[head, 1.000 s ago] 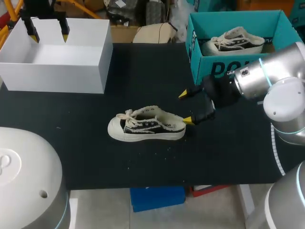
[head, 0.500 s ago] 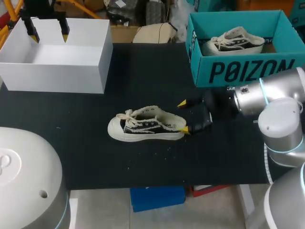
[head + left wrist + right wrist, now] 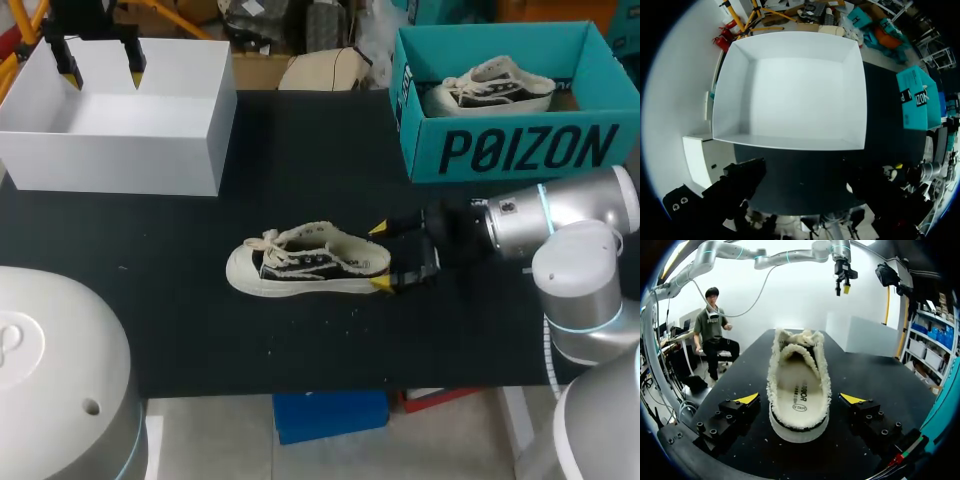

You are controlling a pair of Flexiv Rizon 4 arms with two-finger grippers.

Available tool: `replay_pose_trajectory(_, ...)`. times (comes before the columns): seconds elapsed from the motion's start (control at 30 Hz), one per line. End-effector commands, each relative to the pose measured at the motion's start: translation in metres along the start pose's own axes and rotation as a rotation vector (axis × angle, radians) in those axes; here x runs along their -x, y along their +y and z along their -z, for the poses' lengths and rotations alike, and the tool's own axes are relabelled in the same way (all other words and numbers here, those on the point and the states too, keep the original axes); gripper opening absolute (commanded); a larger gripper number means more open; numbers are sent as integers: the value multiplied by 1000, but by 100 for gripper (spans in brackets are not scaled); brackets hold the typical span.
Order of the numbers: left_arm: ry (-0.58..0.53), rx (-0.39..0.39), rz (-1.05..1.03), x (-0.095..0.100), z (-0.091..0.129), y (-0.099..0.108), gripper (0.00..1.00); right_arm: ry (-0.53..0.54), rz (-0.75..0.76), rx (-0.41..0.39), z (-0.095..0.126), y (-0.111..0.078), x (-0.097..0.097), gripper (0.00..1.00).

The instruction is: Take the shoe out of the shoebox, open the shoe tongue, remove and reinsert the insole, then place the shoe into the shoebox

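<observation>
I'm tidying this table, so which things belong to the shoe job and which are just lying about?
Job: shoe on the table, right jaws open either side of its heel; teal shoebox.
Lying about: second shoe in that shoebox; white box, empty, role unclear.

Right end effector (image 3: 380,256) fingers spread either side of shoe (image 3: 300,266) heel.
</observation>
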State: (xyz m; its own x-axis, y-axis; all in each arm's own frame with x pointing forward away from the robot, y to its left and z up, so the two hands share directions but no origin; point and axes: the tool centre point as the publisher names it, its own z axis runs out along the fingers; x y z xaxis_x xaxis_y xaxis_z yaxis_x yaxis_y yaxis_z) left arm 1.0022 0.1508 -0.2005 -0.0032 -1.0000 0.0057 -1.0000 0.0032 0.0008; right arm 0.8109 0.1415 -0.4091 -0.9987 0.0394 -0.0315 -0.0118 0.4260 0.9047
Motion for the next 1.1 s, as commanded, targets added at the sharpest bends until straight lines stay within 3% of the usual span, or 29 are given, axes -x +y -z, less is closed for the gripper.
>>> replay_pose_trajectory(0.03,-3,1,2,-1,0,0,100,-2,-6,-10,-4,-2,0,100)
replay_pose_trajectory(1.1,-3,1,2,-1,0,0,100,-7,-35,-111,-25,-7,3,100)
